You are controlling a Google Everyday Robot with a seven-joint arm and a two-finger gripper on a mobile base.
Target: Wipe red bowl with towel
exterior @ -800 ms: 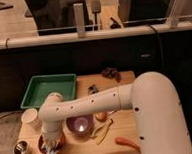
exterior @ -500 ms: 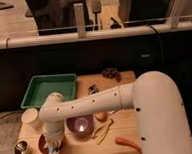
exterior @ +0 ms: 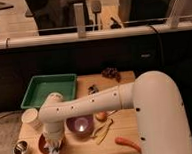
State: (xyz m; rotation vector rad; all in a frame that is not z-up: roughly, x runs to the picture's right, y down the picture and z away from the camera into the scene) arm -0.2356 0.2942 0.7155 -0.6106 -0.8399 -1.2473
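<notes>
The red bowl (exterior: 42, 144) is found at lower left, directly under the gripper (exterior: 54, 145), the towel (exterior: 54, 153) (white, bunched) lying in it; the grip cannot be told. Nothing has visibly shifted since earlier.

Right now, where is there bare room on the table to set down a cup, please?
Bare wood: the front edge between the red bowl and the carrot, and the back between the green tray and the grapes. The left end is crowded: white cup, metal cup, and the gripper with the towel over the red bowl.
</notes>
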